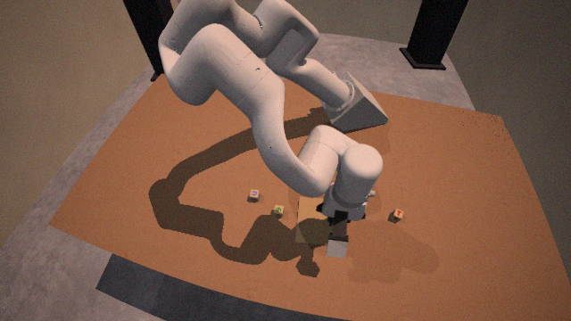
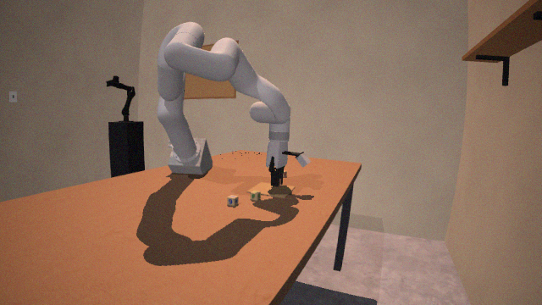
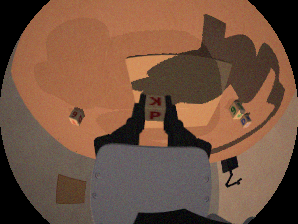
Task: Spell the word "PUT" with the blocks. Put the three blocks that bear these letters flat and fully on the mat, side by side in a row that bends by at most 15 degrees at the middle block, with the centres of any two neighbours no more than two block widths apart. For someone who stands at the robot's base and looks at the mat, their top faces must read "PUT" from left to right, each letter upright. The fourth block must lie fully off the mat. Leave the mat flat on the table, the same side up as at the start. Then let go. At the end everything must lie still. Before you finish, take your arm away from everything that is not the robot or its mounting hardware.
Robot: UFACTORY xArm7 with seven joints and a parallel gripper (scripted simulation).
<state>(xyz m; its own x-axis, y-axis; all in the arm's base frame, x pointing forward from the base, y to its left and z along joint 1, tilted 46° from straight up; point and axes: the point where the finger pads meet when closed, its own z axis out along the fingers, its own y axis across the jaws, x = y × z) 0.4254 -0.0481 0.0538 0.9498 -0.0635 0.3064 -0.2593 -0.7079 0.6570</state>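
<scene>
End effector [image 1: 339, 229] [image 2: 277, 184] [image 3: 155, 102] gripping a red-lettered block [image 3: 155, 108] (K and P showing), mat [image 1: 310, 207] [image 2: 260, 188] [image 3: 200, 119] below, T block [image 1: 398, 215] [image 3: 76, 116] off it.

My workplace reads as a robotics lab. I stand on a broad orange-brown table [image 1: 446, 147] [image 2: 85, 224] with dark legs. A small black jointed arm [image 2: 129, 97] occupies a black box-shaped pedestal [image 2: 126, 148]. Plain beige walls [image 2: 360, 85] carry a brown wooden shelf [image 2: 506, 36].

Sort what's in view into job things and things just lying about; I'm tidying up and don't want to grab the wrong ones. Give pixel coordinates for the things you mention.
Job:
- P block [image 3: 155, 115]
- U block [image 1: 253, 194] [image 2: 232, 201]
- T block [image 1: 398, 215]
- mat [image 1: 310, 206] [image 3: 200, 117]
- green-lettered fourth block [image 1: 278, 209] [image 2: 255, 196] [image 3: 236, 109], to stay off

Not:
- black arm [image 2: 128, 99]
</scene>
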